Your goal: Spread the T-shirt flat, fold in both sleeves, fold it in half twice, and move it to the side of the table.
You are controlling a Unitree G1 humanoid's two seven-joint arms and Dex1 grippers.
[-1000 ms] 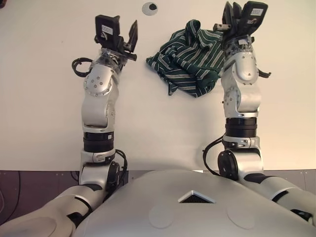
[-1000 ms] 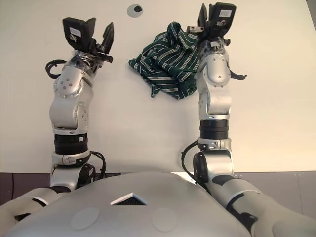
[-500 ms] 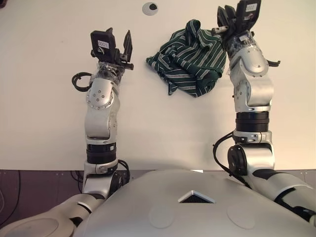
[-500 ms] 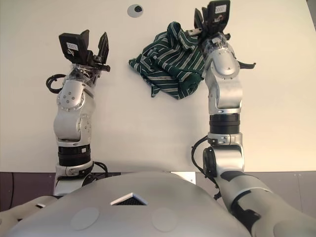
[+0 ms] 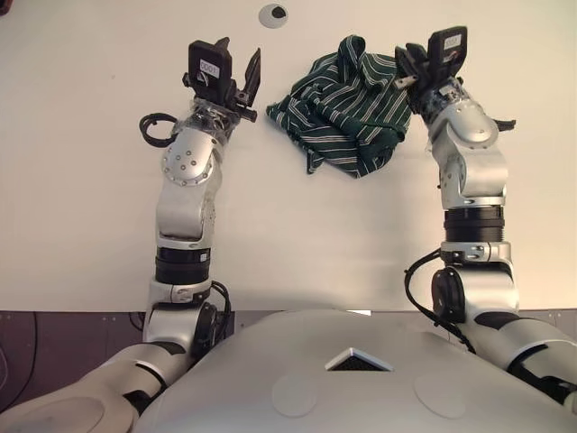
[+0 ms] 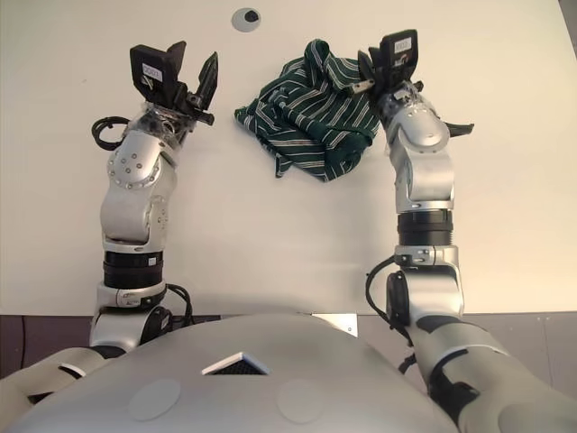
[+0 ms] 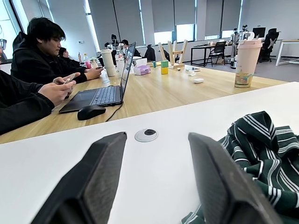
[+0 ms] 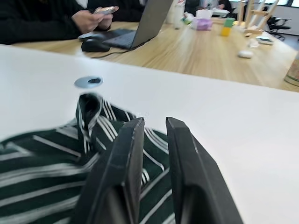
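Note:
The T-shirt (image 5: pixel 347 113), dark green with thin white stripes, lies in a crumpled heap on the white table (image 5: pixel 297 234), far and a little right of centre. My left gripper (image 5: pixel 239 56) hovers just off the heap's left edge, open, nothing between its fingers (image 7: pixel 98 182); the left wrist view has the shirt (image 7: pixel 261 149) at its side. My right gripper (image 5: pixel 407 61) sits at the heap's upper right edge, over the cloth. Its fingers (image 8: pixel 126 158) are nearly together and hold nothing, with the striped fabric (image 8: pixel 51 172) just below.
A round grey cable grommet (image 5: pixel 273 14) is set in the table beyond the shirt. The table's near edge (image 5: pixel 90 309) runs close to me. Beyond the far edge stands a wooden desk (image 7: pixel 187 88) with a laptop, a mouse and cups.
My right gripper has come down lower over the shirt's upper right edge. My left gripper has swung right, closer to the shirt. The shirt has not moved.

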